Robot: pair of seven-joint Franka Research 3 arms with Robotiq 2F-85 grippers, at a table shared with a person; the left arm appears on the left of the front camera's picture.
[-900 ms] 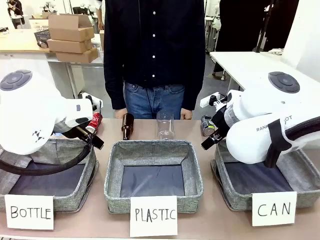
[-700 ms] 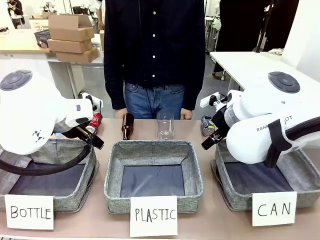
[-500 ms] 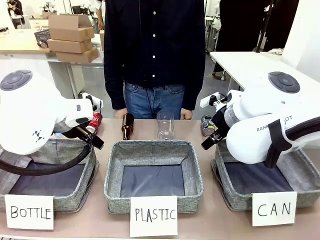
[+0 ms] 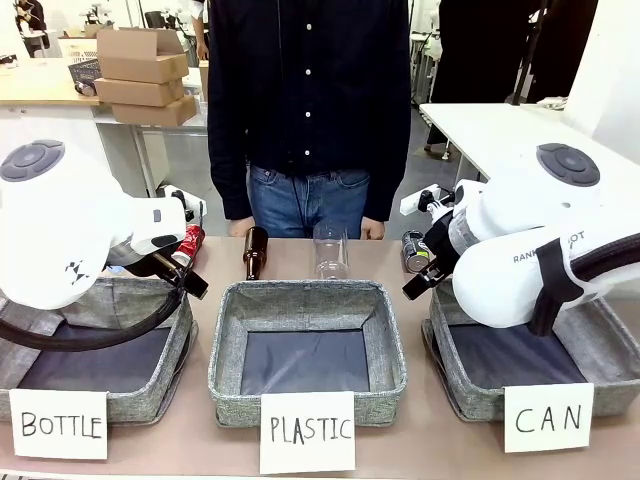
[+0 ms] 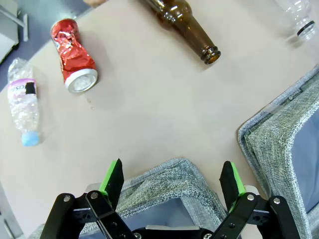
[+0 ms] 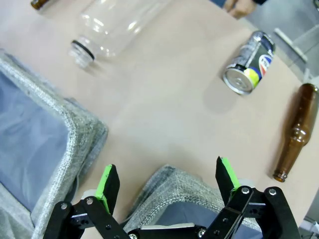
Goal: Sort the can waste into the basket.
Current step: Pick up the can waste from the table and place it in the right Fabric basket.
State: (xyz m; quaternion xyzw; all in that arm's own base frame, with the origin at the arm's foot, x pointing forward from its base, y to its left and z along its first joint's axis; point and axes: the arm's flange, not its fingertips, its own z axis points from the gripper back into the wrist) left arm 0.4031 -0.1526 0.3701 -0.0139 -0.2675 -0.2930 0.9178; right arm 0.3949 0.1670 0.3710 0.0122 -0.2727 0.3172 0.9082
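Observation:
The red dented can (image 5: 74, 57) lies on its side on the table, well ahead of my open left gripper (image 5: 173, 172), which hovers over a grey bin corner with nothing between its fingers. In the front view this red can (image 4: 190, 243) shows just past the left arm. The black can (image 6: 249, 62) with silver ends lies ahead and to the right of my open, empty right gripper (image 6: 167, 169). It also shows at the far right of the table, the black can (image 4: 414, 251) beside the right arm. The CAN basket (image 4: 465, 395) sits under that arm, its corner (image 6: 172, 186) just below the fingers.
Brown bottles (image 4: 255, 252) (image 6: 294, 132) and a clear plastic bottle (image 4: 330, 250) lie along the far edge, and a small crushed bottle (image 5: 22, 107) lies near the red can. The PLASTIC bin (image 4: 225, 350) and BOTTLE bin (image 4: 180, 350) stand to the left. A person (image 4: 308, 100) stands at the far side.

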